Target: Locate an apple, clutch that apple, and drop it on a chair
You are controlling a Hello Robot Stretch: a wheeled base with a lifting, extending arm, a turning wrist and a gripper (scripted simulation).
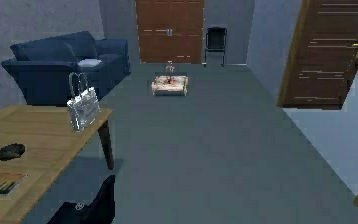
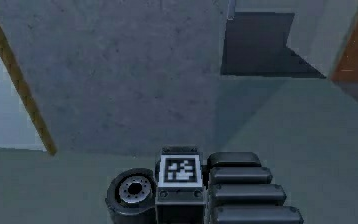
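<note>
A dim living room, seen looking forward: a wooden counter (image 1: 47, 135) fills the lower left. On it stand a pale, see-through bag-like thing (image 1: 83, 108) near the far edge, a small dark lump (image 1: 11, 151) and a flat orange, yellow and green item (image 1: 2, 183) at the near left edge. The back of a dark seat (image 1: 87, 205) shows just beside the counter at the bottom edge.

Beyond the counter, a dark blue sofa (image 1: 67, 62) stands against the left wall with a pale object (image 1: 90, 64) lying on its cushion. At the far wall a black chair (image 1: 216, 44) stands just right of a wooden double door (image 1: 170, 30). On the floor before that door sits a low pale stand (image 1: 171, 87) bearing a small reddish thing (image 1: 170, 70), too small to say whether it is the apple. An open brown door (image 1: 327, 55) leans in from the right.

To the arm's side, a white marker square (image 2: 182, 168) sits at the bottom edge between dark ribbed arm segments (image 2: 249, 185) and the pincer (image 2: 134, 195), a dark round body. Its fingers cannot be made out, so its grip and whether it holds anything cannot be told. Behind are a grey wall (image 2: 117, 70) and a dark doorway (image 2: 262, 45).
</note>
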